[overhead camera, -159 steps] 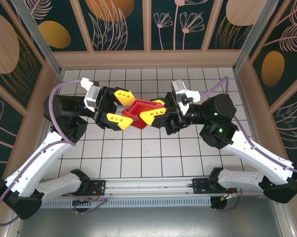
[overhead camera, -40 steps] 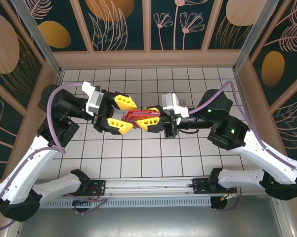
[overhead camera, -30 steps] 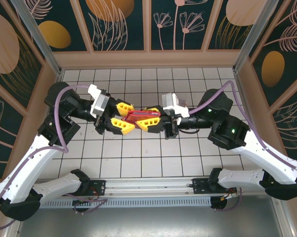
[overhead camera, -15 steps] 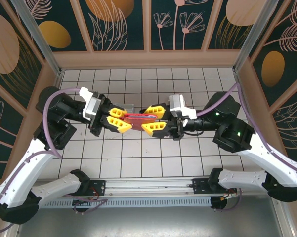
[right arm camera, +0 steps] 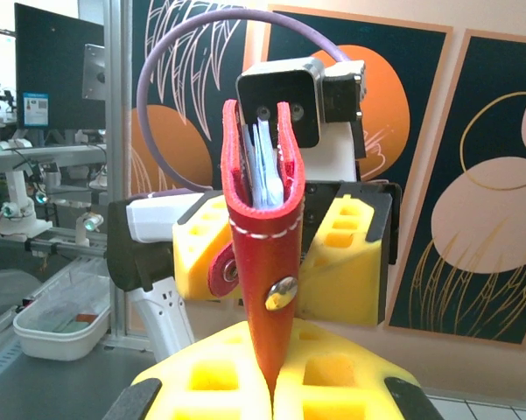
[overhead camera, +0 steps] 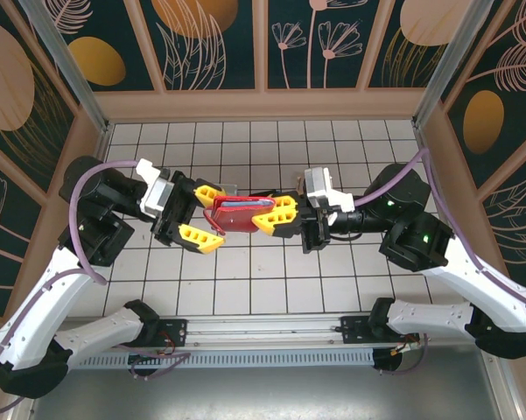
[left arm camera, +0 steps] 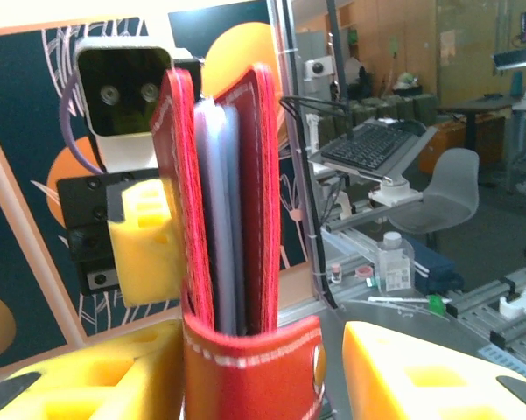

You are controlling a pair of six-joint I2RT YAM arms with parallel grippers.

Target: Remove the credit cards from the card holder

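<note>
The card holder (overhead camera: pixel 239 216) was held above the table (overhead camera: pixel 245 289), long axis running arm to arm. Its closed end was clamped in the right gripper (overhead camera: pixel 276 215), and its mouth faced up near the left gripper (overhead camera: pixel 205 216), whose jaws stood apart. The credit cards (right arm camera: pixel 264 171), perhaps two, sat inside.

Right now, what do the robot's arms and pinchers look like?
The left arm and right arm have smooth white shells and chunky black joints, with a thin purple cable looping along each. The left gripper and right gripper each have two blocky yellow fingers with square pockets.
</note>
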